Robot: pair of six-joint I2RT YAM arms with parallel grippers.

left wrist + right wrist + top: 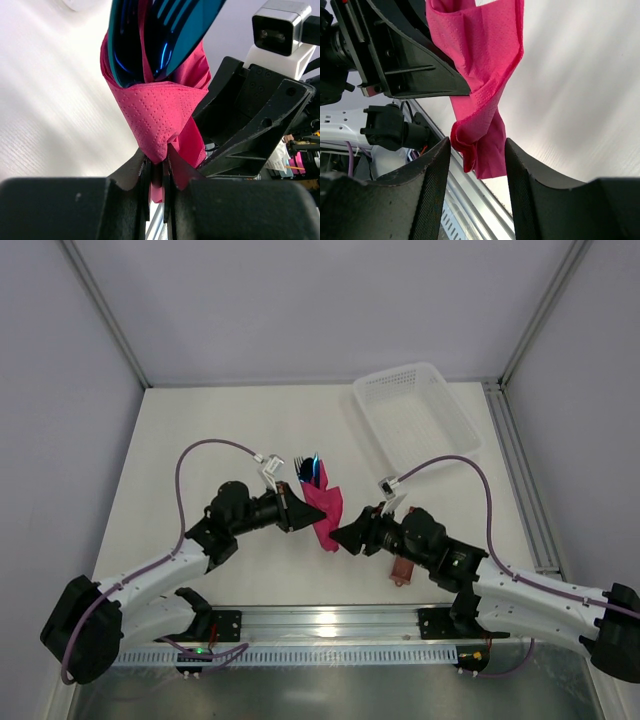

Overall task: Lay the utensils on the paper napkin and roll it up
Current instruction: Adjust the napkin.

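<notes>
a: top view, what've we got?
b: paper napkin (325, 508) is wrapped round the utensils (308, 472), mid counter (200, 430), between the two arms. blue tips stick out of the far end. left hand (303, 513) is on it from the left, right hand (338, 537) is at its near end. white mesh basket (415, 410) sits far right, well apart. reddish-brown sleeve (402, 570) lies flat beside the right arm.
a: is the bundle off the counter?
b: can't tell from above.
a: left wrist cam?
b: left hand is nearly closed, pinching the lower point of the napkin between its fingers (145, 175). the napkin forms a cone above the grip, with fork tines and spoon bowl poking out the top. the right hand's black body is just beside it on the right.
a: right wrist cam?
b: right hand is part-way wide, fingers (432, 170) either side of the napkin's hanging tail. tail looks loose, not squashed. both fingers are very close to it, can't tell if they touch. left hand's body is upper left, against the napkin.
</notes>
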